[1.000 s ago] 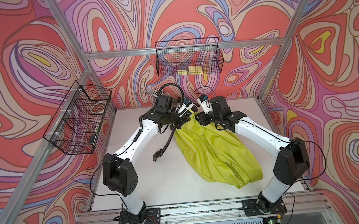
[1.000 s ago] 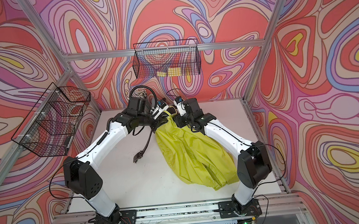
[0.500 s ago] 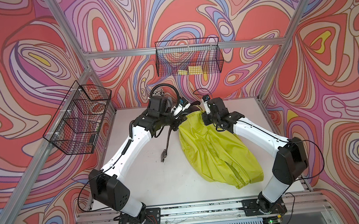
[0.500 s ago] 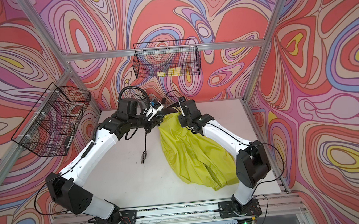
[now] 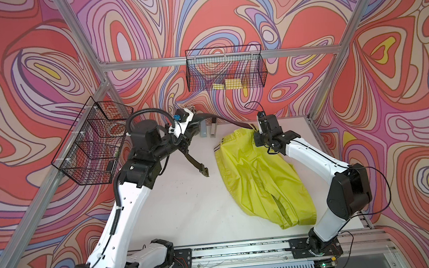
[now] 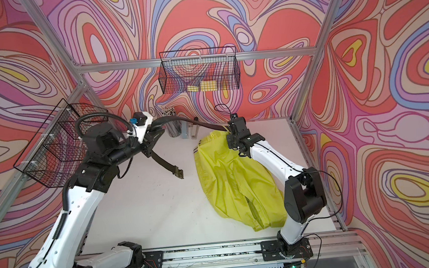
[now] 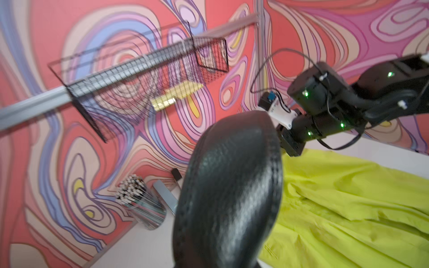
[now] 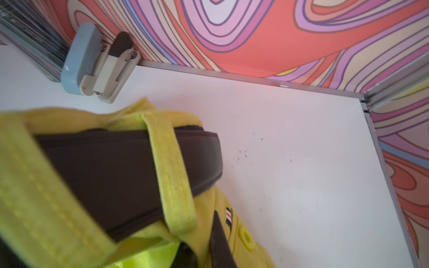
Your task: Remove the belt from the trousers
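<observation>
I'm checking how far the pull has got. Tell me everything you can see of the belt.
The belt is a dark, leather-like strap with stitched edges. The left gripper is shut on it partway along, raised off the table. From there one part hangs down to the rectangular buckle; the other stretches across to the trousers, where its rounded tip lies under a yellow belt loop.

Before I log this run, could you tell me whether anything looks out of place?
No: the belt hangs stretched in mid-air, its tip still under one belt loop, and the right gripper is holding that corner of the trousers off the table.
</observation>
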Tool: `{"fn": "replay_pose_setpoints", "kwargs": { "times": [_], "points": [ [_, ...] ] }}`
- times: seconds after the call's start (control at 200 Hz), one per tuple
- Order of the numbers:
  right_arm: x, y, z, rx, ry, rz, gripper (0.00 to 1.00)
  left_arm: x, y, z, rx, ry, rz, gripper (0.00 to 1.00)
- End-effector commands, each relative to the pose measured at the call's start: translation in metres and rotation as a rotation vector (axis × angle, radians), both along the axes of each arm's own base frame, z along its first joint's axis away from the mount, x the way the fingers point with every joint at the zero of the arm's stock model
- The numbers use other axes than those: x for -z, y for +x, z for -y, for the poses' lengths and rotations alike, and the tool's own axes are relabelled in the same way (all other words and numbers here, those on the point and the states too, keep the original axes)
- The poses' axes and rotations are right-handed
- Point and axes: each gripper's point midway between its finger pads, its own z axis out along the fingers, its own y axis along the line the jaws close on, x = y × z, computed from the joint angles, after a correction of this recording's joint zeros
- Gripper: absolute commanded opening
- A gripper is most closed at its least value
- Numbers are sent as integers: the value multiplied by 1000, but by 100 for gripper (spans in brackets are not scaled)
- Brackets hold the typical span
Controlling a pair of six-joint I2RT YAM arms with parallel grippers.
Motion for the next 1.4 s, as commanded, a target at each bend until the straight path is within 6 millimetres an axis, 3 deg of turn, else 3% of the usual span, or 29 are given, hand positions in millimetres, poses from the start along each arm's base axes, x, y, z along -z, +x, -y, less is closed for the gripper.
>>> {"fn": "replay_pose_setpoints", "kwargs": {
  "times": [0.0,0.17,0.32,0.361,0.401,0.451,0.546,0.656,0.866,1.107,1.287,1.397],
  "points": [
    [-7,-2,11,46,15,11,0,3,15,1,-5,-76,47,0],
    [-32,-4,2,-7,56,63,0,84,43,7,-1,-76,-51,0],
    [-54,-11,1,-42,54,109,0,131,57,4,-28,-44,-94,0],
    [-59,-12,1,-44,48,120,0,141,59,3,-34,-27,-110,11],
    [-64,-14,2,-43,41,133,0,150,61,2,-41,-9,-127,33],
    [-68,-14,3,-44,30,143,0,160,62,2,-39,21,-148,52],
    [-75,-15,4,-47,-14,159,0,173,64,1,-42,62,-191,72],
    [-75,-16,-1,-67,-69,158,0,175,61,8,9,89,-227,81],
    [-65,-15,-11,-84,-90,133,0,165,63,33,142,97,-265,86],
    [-57,-12,-7,-54,-105,99,0,177,55,104,380,205,-394,86],
    [-62,-11,-2,-34,-118,108,0,208,52,146,458,272,-462,87],
    [-70,-11,2,-29,-106,123,0,231,69,151,391,335,-511,87]
  ]
}}
